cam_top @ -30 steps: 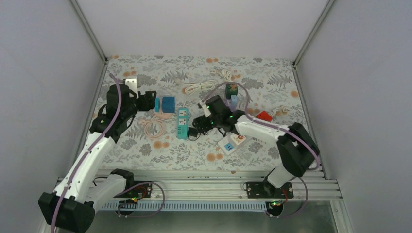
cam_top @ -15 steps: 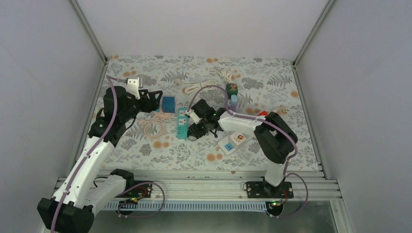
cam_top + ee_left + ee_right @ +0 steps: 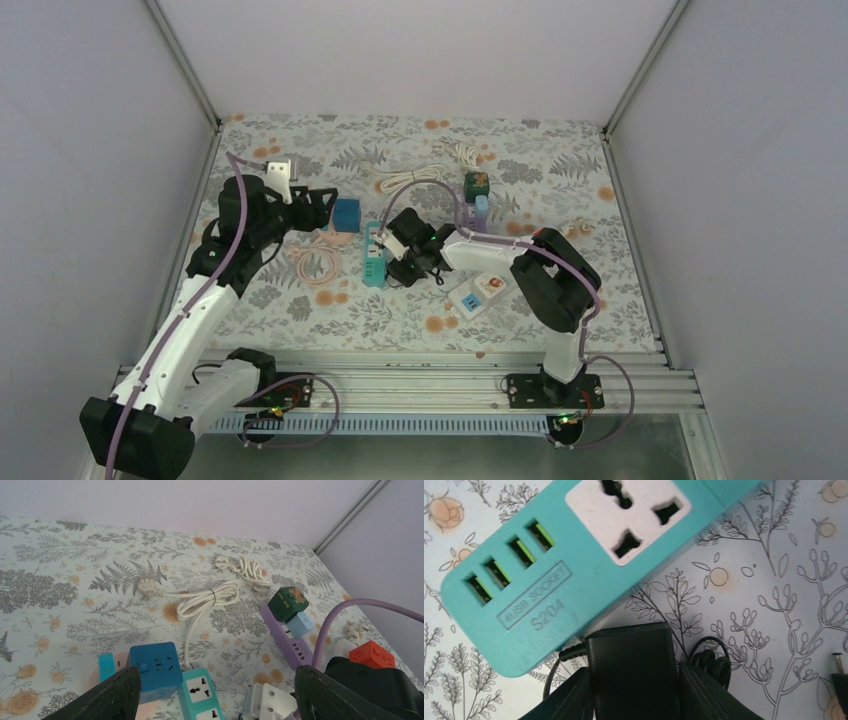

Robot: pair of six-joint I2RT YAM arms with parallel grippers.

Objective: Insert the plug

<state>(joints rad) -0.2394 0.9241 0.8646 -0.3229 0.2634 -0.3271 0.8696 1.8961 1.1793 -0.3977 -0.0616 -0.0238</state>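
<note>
Two grippers: right gripper (image 3: pixel 634 695) pinches black plug (image 3: pixel 631 662) just short of teal strip (image 3: pixel 569 580), socket (image 3: pixel 626 510) farther ahead; pins hidden, so misaligned push may shove strip across desk (image 3: pixel 749 605), w/ left gripper (image 3: pixel 322 206) spread, bracing nothing.

The table cover (image 3: pixel 560 160) is showing grey fern leaves and orange flowers on a white ground. In the middle, the power strip (image 3: pixel 574 580) is showing teal, with a white socket face and green inside its USB slots. The plug (image 3: pixel 634 675) at its near end is looking plain black. To the left, a cube socket (image 3: pixel 154 669) is showing bright blue. Far right, a purple strip (image 3: pixel 292 647) is lying with a dark green cube (image 3: pixel 286 601) and a light blue cube (image 3: pixel 301 625). A red cube (image 3: pixel 371 654) is showing beside them, and the far cord (image 3: pixel 205 597) is looking white.
</note>
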